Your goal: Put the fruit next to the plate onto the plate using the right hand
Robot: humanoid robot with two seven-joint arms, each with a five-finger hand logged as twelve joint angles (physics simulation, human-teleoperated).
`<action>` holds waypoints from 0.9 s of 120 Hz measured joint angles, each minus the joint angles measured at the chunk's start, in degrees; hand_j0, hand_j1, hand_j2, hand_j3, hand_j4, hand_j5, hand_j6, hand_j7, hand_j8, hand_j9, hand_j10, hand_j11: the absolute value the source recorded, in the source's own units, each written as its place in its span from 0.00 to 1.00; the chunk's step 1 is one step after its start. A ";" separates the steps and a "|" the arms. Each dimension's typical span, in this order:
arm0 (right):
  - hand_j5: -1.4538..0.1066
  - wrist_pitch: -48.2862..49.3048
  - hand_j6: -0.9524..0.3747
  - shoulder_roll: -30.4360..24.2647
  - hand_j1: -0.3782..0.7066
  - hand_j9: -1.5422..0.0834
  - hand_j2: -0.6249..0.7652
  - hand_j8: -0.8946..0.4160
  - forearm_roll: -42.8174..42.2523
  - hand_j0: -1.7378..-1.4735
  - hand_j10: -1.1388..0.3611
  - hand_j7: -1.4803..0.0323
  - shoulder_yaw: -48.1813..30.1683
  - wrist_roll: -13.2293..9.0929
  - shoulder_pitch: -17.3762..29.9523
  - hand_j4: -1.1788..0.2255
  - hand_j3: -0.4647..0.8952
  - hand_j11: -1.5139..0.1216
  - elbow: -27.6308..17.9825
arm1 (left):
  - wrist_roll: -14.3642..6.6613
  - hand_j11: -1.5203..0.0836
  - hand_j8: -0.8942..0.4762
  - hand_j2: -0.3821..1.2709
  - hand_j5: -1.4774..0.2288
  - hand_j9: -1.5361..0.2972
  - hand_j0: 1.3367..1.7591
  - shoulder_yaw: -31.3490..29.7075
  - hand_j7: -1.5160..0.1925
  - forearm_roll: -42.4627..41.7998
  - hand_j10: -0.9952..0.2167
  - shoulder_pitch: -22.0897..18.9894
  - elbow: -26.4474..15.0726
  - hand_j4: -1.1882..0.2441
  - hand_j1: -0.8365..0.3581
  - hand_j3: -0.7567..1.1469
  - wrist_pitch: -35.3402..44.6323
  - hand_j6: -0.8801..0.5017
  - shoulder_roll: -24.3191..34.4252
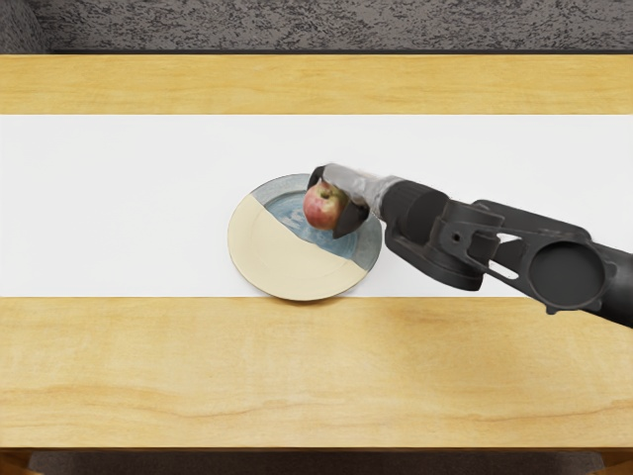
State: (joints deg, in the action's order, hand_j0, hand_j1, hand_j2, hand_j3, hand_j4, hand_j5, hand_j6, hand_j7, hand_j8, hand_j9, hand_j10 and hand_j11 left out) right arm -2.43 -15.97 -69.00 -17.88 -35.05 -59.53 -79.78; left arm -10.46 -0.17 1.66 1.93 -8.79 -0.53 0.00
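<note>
My right hand [348, 201] is wrapped around the apple [321, 207], fingers [349, 220] curled over its far and right sides so that the fruit sits pinched between them and the palm. My arm reaches in from the right edge, and my left arm is nowhere to be seen. The apple is over the far right part of the plate [267, 247], above the blue-grey glazed half rather than the cream half, so I judge the carry to be nearly over and the placing to be the step in hand. From this slanted look down I cannot tell whether the apple's base already touches the plate or hangs just above it. What the next move calls for, I think, is a short, gentle lowering until the fruit rests on the glaze, then loosening my fingers evenly and drawing the hand back toward the right without brushing it. An apple is round and could roll toward the rim if I nudge it on release, and it sits closer to that far right edge than to the centre. The plate lies on a broad white cloth [129, 208] running across a pale wooden table [297, 376]. Beyond the table's far edge there is only a rough dark grey surface [297, 25].
</note>
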 joint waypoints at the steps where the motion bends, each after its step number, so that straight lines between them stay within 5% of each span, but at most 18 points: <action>1: 0.20 -0.02 0.61 0.08 0.61 0.24 0.49 0.51 0.00 0.39 0.31 0.26 0.01 0.00 0.09 0.66 0.34 0.21 0.01 | 0.00 0.95 0.65 0.23 0.87 0.84 0.76 0.00 0.89 0.00 0.82 0.00 0.00 0.83 0.99 0.40 0.00 0.64 0.00; 13: 0.22 -0.16 0.59 0.57 0.59 0.26 0.48 0.49 -0.12 0.39 0.31 0.28 0.02 0.00 1.15 0.65 0.34 0.22 0.07 | 0.00 0.95 0.65 0.23 0.87 0.84 0.76 0.00 0.89 0.00 0.82 0.00 0.00 0.83 0.99 0.40 0.00 0.64 0.00; 29: 0.56 0.06 0.65 0.24 0.32 0.58 0.46 0.57 2.90 0.35 0.52 0.61 -1.54 0.04 1.65 0.73 0.34 0.55 -0.26 | 0.00 0.95 0.65 0.23 0.87 0.84 0.76 0.00 0.89 0.01 0.82 0.00 -0.01 0.83 0.99 0.40 0.00 0.64 0.00; 49: 0.77 7.91 0.68 -10.17 0.16 0.79 0.46 0.63 13.40 0.32 0.65 0.81 -10.38 0.05 2.84 0.79 0.34 0.76 -6.92 | 0.00 0.95 0.65 0.23 0.87 0.84 0.76 0.01 0.89 0.01 0.82 0.00 0.00 0.83 0.99 0.40 0.00 0.64 0.00; 75: 0.87 31.20 0.70 -23.21 0.07 0.89 0.45 0.66 31.44 0.31 0.72 0.92 -27.68 0.05 8.28 0.82 0.34 0.87 -9.65 | 0.00 0.95 0.65 0.23 0.87 0.84 0.76 0.00 0.89 0.01 0.82 0.00 0.00 0.83 0.99 0.40 0.00 0.64 0.00; 108: 0.92 37.00 0.71 -36.80 0.04 0.93 0.45 0.68 46.59 0.30 0.75 0.96 -35.34 0.05 11.01 0.83 0.34 0.91 -7.67 | 0.01 0.95 0.65 0.23 0.87 0.84 0.76 0.02 0.89 0.05 0.82 0.07 -0.33 0.83 0.99 0.40 -0.02 0.64 0.00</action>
State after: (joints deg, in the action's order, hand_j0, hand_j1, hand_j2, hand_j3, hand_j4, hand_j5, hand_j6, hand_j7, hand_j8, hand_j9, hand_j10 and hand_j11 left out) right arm 34.57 -52.77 -22.40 -53.22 -35.00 -48.52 -87.45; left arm -10.45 -0.16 1.71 2.01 -9.12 -0.55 0.00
